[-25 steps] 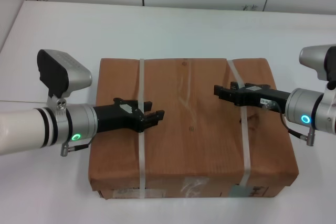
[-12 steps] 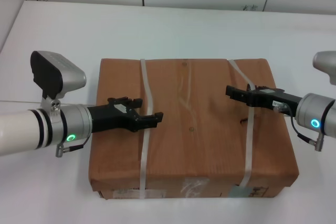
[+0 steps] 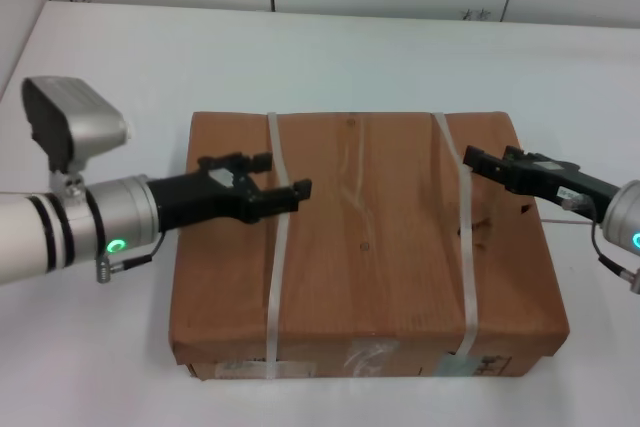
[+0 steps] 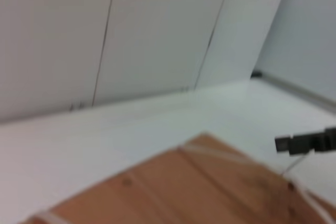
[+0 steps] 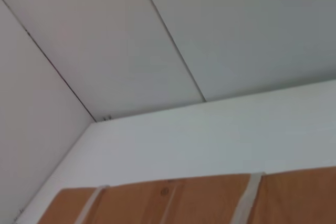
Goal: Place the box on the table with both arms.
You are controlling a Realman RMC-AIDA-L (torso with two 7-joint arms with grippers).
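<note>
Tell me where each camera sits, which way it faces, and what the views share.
Head: above, looking forward and down at the box on the table; left gripper and right gripper over its top.
Left wrist: low over the box, facing the wall; shows the right gripper farther off.
Right wrist: low, facing the wall; no arm shows.
Shared: box and straps.

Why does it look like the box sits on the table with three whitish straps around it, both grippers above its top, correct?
Not quite: the box has two whitish straps, not three, as the head view shows. The rest holds: it sits on the table, with the left gripper and right gripper above its top.
</note>
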